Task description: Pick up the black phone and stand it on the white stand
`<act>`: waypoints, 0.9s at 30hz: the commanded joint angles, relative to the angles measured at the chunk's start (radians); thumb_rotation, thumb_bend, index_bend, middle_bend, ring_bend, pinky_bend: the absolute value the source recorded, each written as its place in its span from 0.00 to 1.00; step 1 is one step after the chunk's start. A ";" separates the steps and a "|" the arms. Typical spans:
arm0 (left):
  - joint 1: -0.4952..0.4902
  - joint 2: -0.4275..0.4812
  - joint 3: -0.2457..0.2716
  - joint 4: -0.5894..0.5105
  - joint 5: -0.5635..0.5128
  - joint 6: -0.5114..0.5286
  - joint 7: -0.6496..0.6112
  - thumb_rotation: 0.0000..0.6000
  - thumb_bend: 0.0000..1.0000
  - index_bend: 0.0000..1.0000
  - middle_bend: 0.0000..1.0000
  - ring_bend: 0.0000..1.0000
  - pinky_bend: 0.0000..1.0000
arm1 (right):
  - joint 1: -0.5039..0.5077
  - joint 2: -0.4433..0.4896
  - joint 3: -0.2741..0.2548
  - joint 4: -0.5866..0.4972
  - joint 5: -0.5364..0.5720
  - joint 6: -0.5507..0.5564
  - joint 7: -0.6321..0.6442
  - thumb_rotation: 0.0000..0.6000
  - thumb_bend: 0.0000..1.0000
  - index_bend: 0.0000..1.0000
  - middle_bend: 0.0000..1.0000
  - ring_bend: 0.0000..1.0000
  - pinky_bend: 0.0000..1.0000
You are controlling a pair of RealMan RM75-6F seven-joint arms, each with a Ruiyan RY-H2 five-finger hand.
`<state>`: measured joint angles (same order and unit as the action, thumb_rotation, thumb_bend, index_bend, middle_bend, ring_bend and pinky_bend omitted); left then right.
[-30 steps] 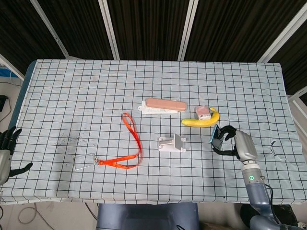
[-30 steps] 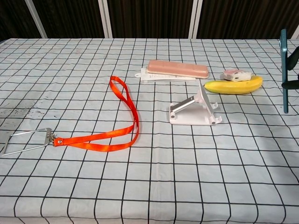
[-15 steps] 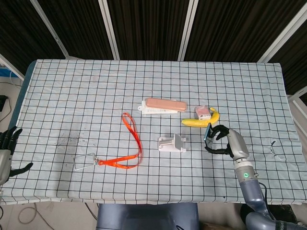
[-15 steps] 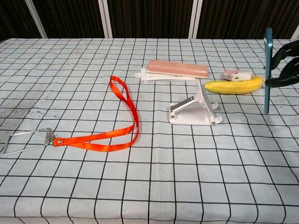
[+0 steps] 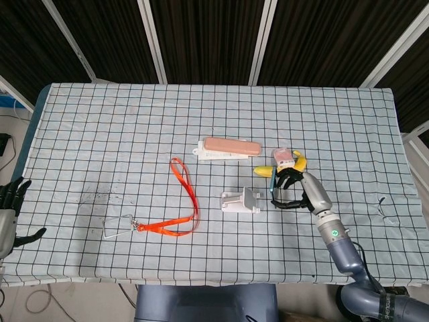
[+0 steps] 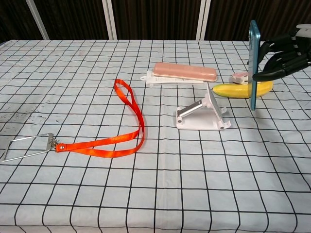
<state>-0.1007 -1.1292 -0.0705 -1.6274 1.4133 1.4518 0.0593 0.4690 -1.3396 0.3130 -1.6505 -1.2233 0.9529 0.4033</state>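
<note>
Right hand (image 6: 284, 57) grips the black phone (image 6: 253, 64) edge-on and upright, clear of the desk (image 5: 100, 134). Over the last second it has travelled leftward from near the desk's right margin and now hangs just right of the white stand (image 6: 203, 115), in front of the banana (image 6: 238, 90). Judgement: the carry is nearly complete; what remains is to bring the phone over the stand's sloped rest and lower it, with the phone probably needing to be turned to meet the backplate. The banana and the small pink-and-white item (image 5: 284, 157) lie close behind the path and could be knocked.

Left hand (image 5: 10, 201) sits at the desk's left edge, off the cloth, fingers apart and holding nothing; its position is unchanged.

Other items, largest first: the orange lanyard (image 5: 188, 201) with its metal clip (image 5: 119, 227) lies left of the stand; a pink case (image 5: 232, 145) rests on a white tray (image 5: 221, 155) behind the stand. That case is closed, so its contents cannot be determined. No open container is present.
</note>
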 commanded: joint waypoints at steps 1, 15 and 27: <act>-0.001 -0.001 -0.002 0.000 -0.004 -0.001 0.001 1.00 0.00 0.00 0.00 0.00 0.00 | 0.020 -0.015 -0.008 0.034 -0.043 -0.019 0.058 1.00 0.40 0.56 0.57 0.49 0.39; -0.002 0.000 -0.004 -0.002 -0.012 -0.006 -0.002 1.00 0.00 0.00 0.00 0.00 0.00 | 0.059 -0.060 -0.032 0.073 -0.087 -0.021 0.117 1.00 0.40 0.56 0.57 0.49 0.39; -0.002 0.002 -0.004 -0.003 -0.013 -0.008 -0.009 1.00 0.00 0.00 0.00 0.00 0.00 | 0.081 -0.110 -0.050 0.110 -0.078 -0.017 0.116 1.00 0.40 0.56 0.57 0.49 0.39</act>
<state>-0.1029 -1.1271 -0.0747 -1.6306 1.4004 1.4438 0.0503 0.5479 -1.4471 0.2647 -1.5426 -1.3013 0.9359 0.5191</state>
